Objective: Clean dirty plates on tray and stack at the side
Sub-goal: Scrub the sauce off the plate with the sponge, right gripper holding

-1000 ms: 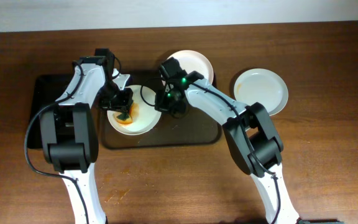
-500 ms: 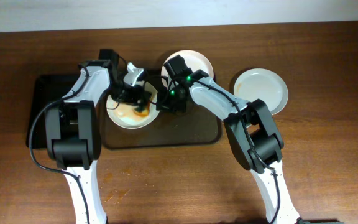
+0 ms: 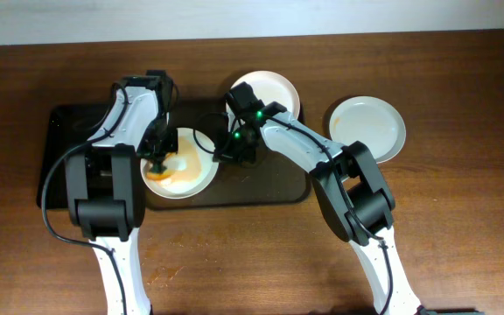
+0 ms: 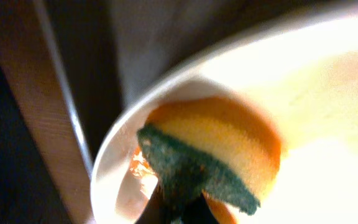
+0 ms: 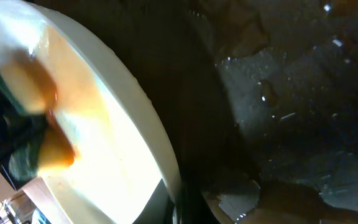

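Observation:
A white dirty plate (image 3: pixel 186 166) with orange smears lies on the dark tray (image 3: pixel 261 188). My left gripper (image 3: pixel 157 164) is shut on a yellow-and-green sponge (image 4: pixel 210 158) that presses on the plate's left part (image 4: pixel 328 124). My right gripper (image 3: pixel 226 150) is shut on the plate's right rim (image 5: pixel 160 155). The sponge also shows at the plate's far side in the right wrist view (image 5: pixel 30 93). A second white plate (image 3: pixel 274 89) sits at the tray's back edge. A white plate (image 3: pixel 367 127) lies on the table to the right.
A black tray (image 3: pixel 68 131) lies at the left under the left arm. The dark tray's surface is wet with droplets (image 5: pixel 278 93). Bare wooden table (image 3: pixel 252 262) spreads in front.
The left gripper swept the sponge from the plate's right side to its left edge. The plate shifted slightly forward and left. The right gripper kept hold of the rim.

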Available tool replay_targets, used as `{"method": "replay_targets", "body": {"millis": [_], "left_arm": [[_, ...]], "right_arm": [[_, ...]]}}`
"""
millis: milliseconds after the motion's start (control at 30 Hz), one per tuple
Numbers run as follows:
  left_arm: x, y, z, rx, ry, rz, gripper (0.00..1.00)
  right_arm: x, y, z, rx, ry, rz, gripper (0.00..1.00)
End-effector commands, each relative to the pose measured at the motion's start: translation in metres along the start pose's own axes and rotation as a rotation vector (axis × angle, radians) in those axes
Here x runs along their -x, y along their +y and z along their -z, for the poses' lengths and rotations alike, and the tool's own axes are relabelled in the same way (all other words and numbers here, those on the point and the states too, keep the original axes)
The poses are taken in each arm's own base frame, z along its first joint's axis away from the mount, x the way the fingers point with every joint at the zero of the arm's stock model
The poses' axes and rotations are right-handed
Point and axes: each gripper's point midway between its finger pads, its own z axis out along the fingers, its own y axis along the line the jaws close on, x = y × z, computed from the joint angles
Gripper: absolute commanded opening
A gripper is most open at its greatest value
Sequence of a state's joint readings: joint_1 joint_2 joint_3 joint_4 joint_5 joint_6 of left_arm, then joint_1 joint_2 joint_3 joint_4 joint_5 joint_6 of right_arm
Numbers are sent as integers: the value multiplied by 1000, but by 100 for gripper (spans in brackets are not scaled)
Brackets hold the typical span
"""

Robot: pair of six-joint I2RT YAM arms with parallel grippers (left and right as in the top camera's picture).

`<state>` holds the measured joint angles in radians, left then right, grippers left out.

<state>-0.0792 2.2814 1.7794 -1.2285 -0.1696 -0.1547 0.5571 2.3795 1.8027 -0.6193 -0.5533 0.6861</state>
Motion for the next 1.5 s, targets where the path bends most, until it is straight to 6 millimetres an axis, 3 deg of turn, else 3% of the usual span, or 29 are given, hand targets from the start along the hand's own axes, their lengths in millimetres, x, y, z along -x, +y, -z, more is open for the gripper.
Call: {"method": "replay_targets", "body": {"millis": [0,133,200,600,667,733,833,933,1067,1167,1300,1367,1467], "left_arm": [[-41,-5,-29,-49,214,-63,1],[-30,-65,-18,-423,127,-280,1],[-22,-82,-11,-529,73,-332,1],[20,-108,1,-639,-147,-398,1],[31,-101,-3,-582,-178,-388,1],[46,-42,-28,-220,-144,-51,1],[36,12,-33,83,-116,128,1],[19,25,-32,160,-57,154,1],[-27,32,-29,195,135,101,1],[-45,-15,-28,-97,228,-90,1],[-43,-75,-11,-492,163,-341,1],[-28,-95,-3,-608,68,-392,1],[5,-101,-4,-602,-79,-414,1]], "right_arm": [[0,-15,-9,-23,13,-49,4],[0,-15,-9,-23,13,-49,4],[0,-15,-9,-23,13,-49,4],[0,-15,-9,-24,13,-49,4],[0,-15,-9,-23,13,-49,4],[0,-15,-9,-24,13,-49,4],[0,-15,-9,-24,13,-49,4],[0,-15,-9,-23,13,-48,4],[0,-15,-9,-23,13,-49,4],[0,-15,-9,-23,13,-49,4],[0,-15,-9,-21,15,-49,4],[0,-15,-9,-21,15,-49,4],[0,-15,-9,-21,15,-49,4]]}}
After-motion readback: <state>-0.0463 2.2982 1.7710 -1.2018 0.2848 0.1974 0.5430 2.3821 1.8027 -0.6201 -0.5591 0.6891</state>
